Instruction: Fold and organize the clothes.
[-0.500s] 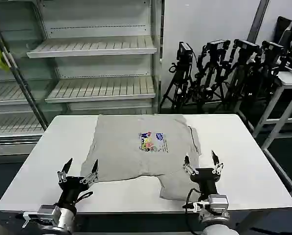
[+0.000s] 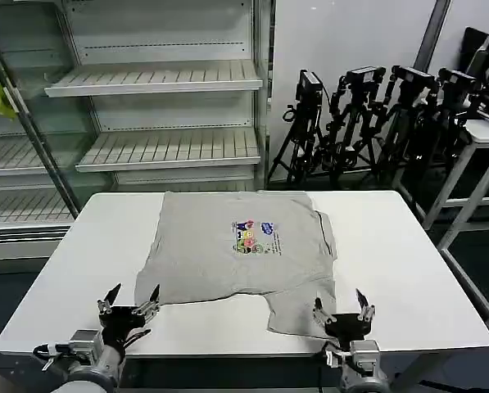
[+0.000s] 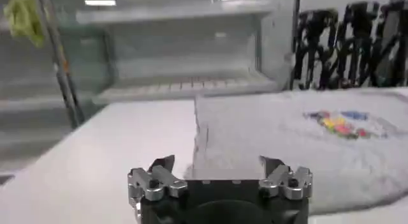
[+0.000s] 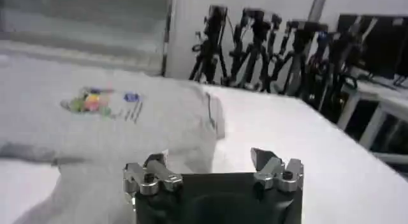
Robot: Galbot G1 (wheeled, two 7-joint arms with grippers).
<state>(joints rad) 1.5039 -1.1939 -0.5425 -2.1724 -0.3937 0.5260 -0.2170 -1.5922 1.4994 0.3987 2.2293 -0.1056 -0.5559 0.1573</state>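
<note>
Head view: a light grey shirt (image 2: 242,254) with a small colourful chest print (image 2: 255,237) lies flat on a white table (image 2: 416,270). The left gripper (image 2: 129,299), fingers spread and empty, hovers at the near edge, just beside the shirt's hem corner. The right gripper (image 2: 343,304), also spread and empty, hovers beside a sleeve.

Left wrist view: the shirt (image 3: 306,142) lies beyond the spread fingers (image 3: 160,169).

Right wrist view: grey cloth (image 4: 95,136) lies beneath and ahead of the spread fingers (image 4: 264,160).
</note>
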